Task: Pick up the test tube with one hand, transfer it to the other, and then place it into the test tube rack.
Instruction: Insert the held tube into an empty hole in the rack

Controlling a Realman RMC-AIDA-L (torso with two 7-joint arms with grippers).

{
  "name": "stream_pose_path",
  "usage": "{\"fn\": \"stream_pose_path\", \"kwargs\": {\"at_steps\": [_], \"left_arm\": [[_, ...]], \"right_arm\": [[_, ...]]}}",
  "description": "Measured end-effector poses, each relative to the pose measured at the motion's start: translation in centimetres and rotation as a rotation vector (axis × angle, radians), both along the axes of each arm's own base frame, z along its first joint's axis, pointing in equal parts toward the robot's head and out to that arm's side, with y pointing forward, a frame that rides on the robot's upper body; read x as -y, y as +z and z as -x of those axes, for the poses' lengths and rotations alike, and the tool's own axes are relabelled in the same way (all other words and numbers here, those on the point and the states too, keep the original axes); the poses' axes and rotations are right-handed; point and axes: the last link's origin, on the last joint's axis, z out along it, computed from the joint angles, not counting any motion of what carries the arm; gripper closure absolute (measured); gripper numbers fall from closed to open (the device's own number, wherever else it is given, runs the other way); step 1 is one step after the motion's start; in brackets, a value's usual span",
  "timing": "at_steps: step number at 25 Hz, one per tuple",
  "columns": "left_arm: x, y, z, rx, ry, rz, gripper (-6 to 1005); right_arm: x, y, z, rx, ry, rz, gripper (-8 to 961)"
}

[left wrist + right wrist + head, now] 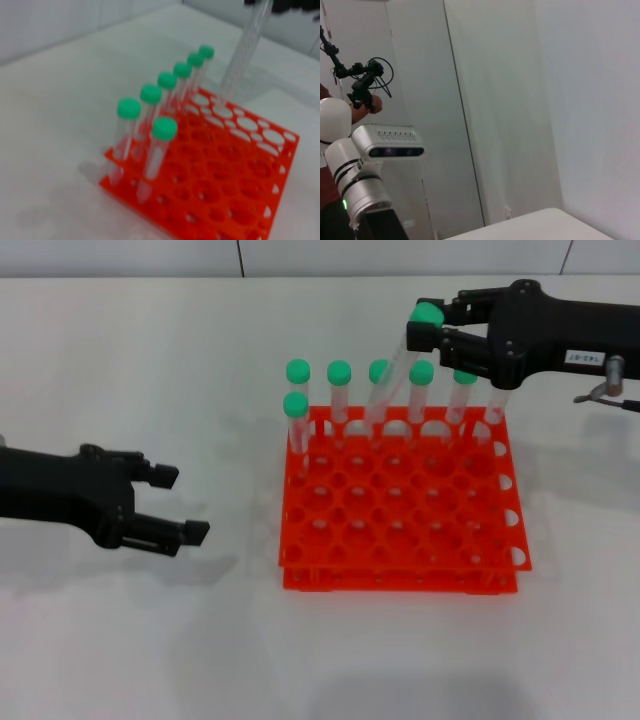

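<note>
White and matte, the surface (150,360) fills the head view, with a pale wall behind it. The tube (395,375) is held in the air, tilted, its green cap clamped in the right end effector (428,328) and its clear body slanting down toward the back row of the rack (400,540). Its lower tip sits at or just above a back-row hole; which one cannot be told.

The tube looks light, stiff and smooth, so the clear wall would likely slip under hard pads. The ribbed cap, or the body just under it, seems the safer place to hold. Being thin plastic, it probably tolerates a firm pinch but not a sideways lever against the rack.

Seven other capped tubes (339,390) stand in the rack, mostly along the back row, one a row nearer on the left side.

The left end effector (175,505) hovers low over the surface, well apart from the rack on its left, jaws spread and holding nothing.

The head view alone shows both end effectors and the grip on the cap. The left wrist view shows the rack's holes close up and the held tube (242,55) leaning over the far corner. The right wrist view shows walls and a silver arm (360,190) with a green light, no tube at all.
</note>
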Motion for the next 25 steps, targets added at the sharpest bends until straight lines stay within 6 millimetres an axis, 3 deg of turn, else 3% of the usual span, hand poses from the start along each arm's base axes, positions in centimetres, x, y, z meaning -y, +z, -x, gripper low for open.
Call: {"fn": "stream_pose_path", "kwargs": {"at_steps": [11, 25], "left_arm": [[0.6, -1.4, 1.1, -0.011, -0.019, 0.053, 111], [0.4, -1.1, 1.1, -0.031, -0.074, 0.047, 111]], "right_arm": [[-1.1, -2.2, 1.9, 0.041, -0.01, 0.003, 683], [-1.9, -2.9, 3.0, 0.068, -0.021, 0.008, 683]]}}
